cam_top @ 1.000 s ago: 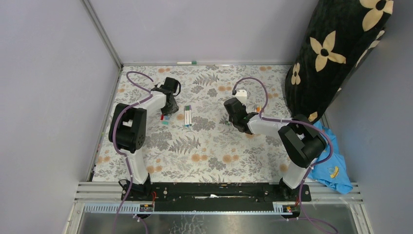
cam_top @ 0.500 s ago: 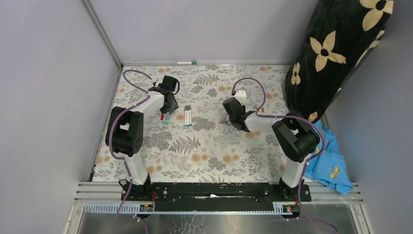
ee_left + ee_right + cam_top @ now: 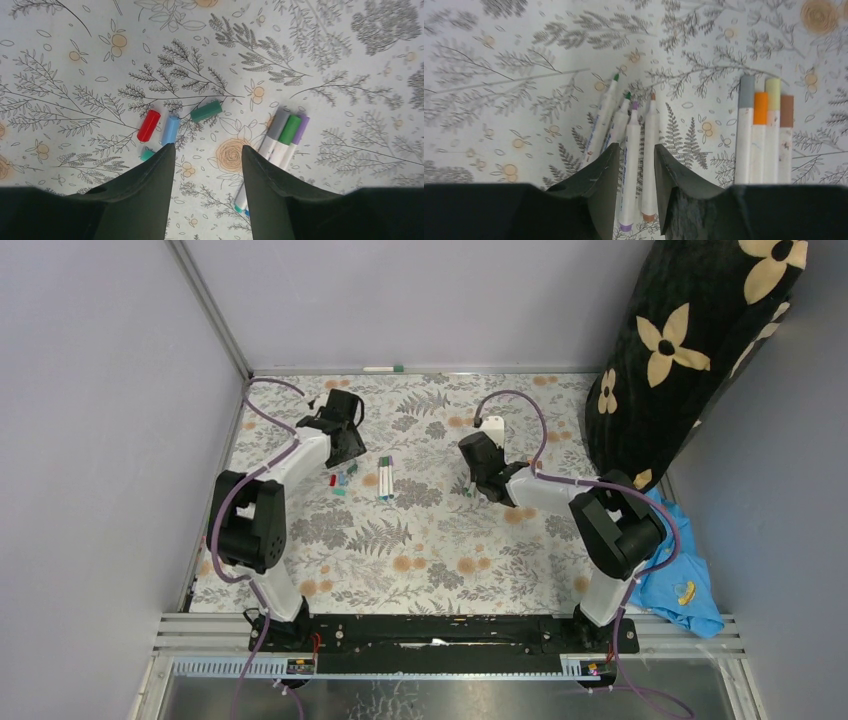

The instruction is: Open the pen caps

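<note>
A robotics lab test cell — a left arm (image 3: 262, 515) and a right arm (image 3: 612, 530) bolted to a black rail (image 3: 440, 632) at the near edge of a floral-clothed table (image 3: 420, 570), boxed in by plain lilac wall panels (image 3: 100, 440) and aluminium framing (image 3: 210, 310).

On the floral table (image 3: 420, 550), loose pen caps (image 3: 170, 130) lie just left of the capped pens (image 3: 286, 134); uncapped pens (image 3: 629, 145) lie well right.
</note>
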`<state>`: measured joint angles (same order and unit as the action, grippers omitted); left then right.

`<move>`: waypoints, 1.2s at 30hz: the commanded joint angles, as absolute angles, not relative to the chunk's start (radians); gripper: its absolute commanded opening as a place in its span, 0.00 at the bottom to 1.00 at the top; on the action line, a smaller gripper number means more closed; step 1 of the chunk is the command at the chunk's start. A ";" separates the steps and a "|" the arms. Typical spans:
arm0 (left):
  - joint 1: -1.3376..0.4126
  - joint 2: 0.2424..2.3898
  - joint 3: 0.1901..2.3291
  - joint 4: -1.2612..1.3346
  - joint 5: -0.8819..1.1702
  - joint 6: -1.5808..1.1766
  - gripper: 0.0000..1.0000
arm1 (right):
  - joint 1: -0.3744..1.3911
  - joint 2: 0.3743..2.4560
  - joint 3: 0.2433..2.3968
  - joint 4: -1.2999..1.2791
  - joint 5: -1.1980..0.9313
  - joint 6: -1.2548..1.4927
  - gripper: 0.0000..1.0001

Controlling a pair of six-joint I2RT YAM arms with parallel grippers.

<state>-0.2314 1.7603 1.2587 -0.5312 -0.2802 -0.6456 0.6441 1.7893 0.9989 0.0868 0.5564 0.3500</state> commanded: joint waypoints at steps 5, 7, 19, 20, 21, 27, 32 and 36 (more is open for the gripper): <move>-0.232 1.659 1.232 -0.494 -0.249 -0.673 0.59 | 0.695 1.744 1.203 -0.036 0.502 0.271 0.41; -0.232 1.623 1.203 -0.476 -0.242 -0.683 0.59 | 0.721 1.765 1.243 -0.060 0.493 0.270 0.42; -0.233 1.426 1.080 -0.412 -0.211 -0.724 0.64 | 0.875 2.052 1.593 -0.216 0.379 0.297 0.44; -0.233 1.415 1.072 -0.409 -0.208 -0.728 0.64 | 0.882 2.075 1.620 -0.227 0.370 0.300 0.44; -0.232 1.405 1.064 -0.405 -0.206 -0.728 0.65 | 0.888 2.104 1.642 -0.242 0.365 0.306 0.44; -0.232 1.370 1.038 -0.393 -0.210 -0.727 0.65 | 0.907 2.199 1.749 -0.283 0.330 0.329 0.44; -0.233 1.346 1.022 -0.383 -0.216 -0.729 0.65 | 0.918 2.255 1.807 -0.303 0.318 0.338 0.44; -0.233 1.339 1.023 -0.382 -0.217 -0.723 0.65 | 0.923 2.277 1.833 -0.313 0.318 0.340 0.44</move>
